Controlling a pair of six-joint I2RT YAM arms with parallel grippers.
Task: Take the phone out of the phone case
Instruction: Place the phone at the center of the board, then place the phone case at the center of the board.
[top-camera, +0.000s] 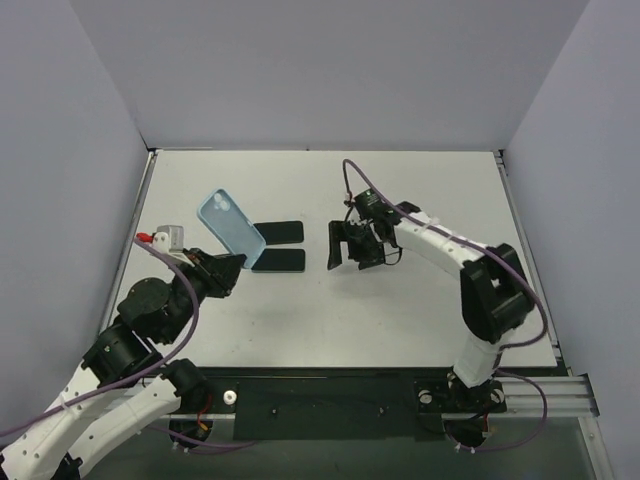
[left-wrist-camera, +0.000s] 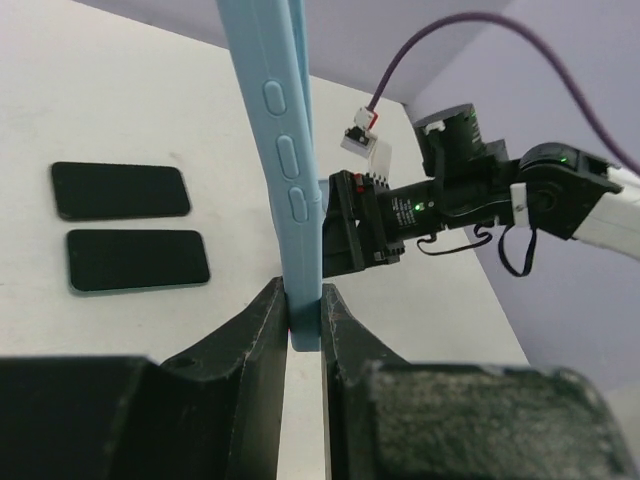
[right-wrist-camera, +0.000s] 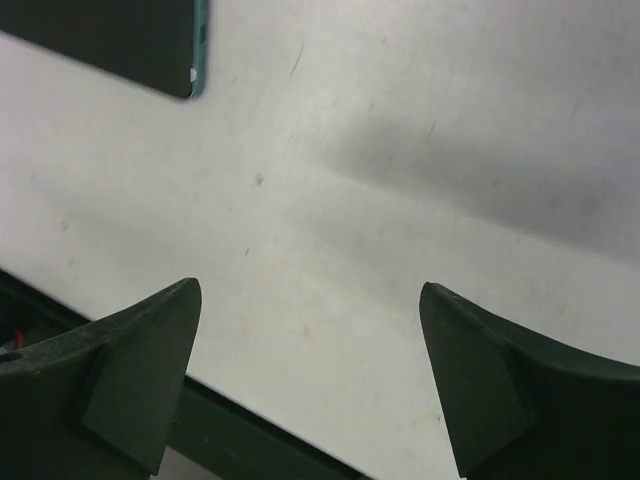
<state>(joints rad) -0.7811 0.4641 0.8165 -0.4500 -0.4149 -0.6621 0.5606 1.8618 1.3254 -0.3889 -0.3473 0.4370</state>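
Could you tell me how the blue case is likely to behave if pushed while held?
The blue case looks thin and matte, probably flexible and light. The left gripper pinches only its lower edge, so a push may bend or pivot it.

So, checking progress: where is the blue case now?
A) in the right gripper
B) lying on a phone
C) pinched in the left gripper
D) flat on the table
C: the left gripper clamps the blue case by one end, while the right gripper is open and empty.
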